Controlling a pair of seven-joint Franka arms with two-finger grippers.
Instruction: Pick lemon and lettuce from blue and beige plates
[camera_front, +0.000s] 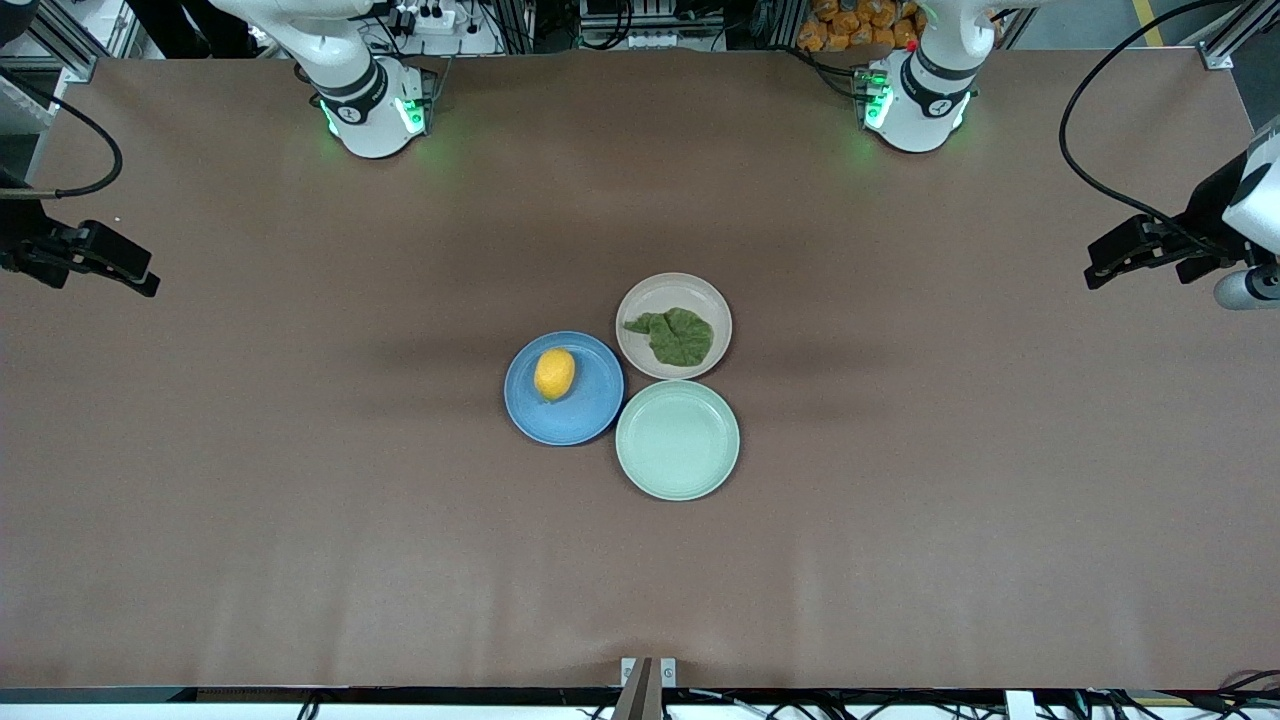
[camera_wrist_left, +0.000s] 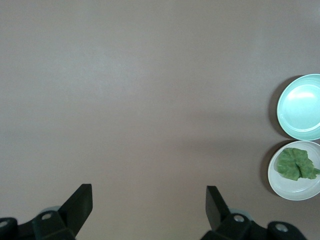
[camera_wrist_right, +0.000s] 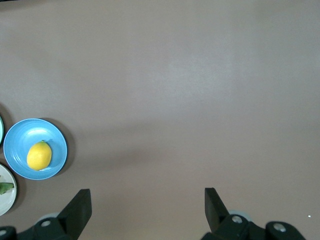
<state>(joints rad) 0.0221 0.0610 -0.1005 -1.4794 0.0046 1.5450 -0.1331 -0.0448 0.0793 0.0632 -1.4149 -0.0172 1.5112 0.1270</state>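
Observation:
The lemon (camera_front: 554, 374) lies on the blue plate (camera_front: 585, 420) in the middle of the table. The lettuce (camera_front: 675, 335) lies on the beige plate (camera_front: 650, 295), which touches the blue plate and is farther from the front camera. My left gripper (camera_front: 1102, 268) is open and empty, held over the left arm's end of the table. Its wrist view shows the lettuce (camera_wrist_left: 297, 164) and the beige plate (camera_wrist_left: 295, 191) well away from the gripper (camera_wrist_left: 149, 200). My right gripper (camera_front: 140, 278) is open and empty over the right arm's end. Its wrist view shows the lemon (camera_wrist_right: 39, 155) on the blue plate (camera_wrist_right: 20, 135).
An empty pale mint-green plate (camera_front: 677, 440) touches both plates and is nearest to the front camera; it also shows in the left wrist view (camera_wrist_left: 302, 107). Brown table surface lies around the three plates.

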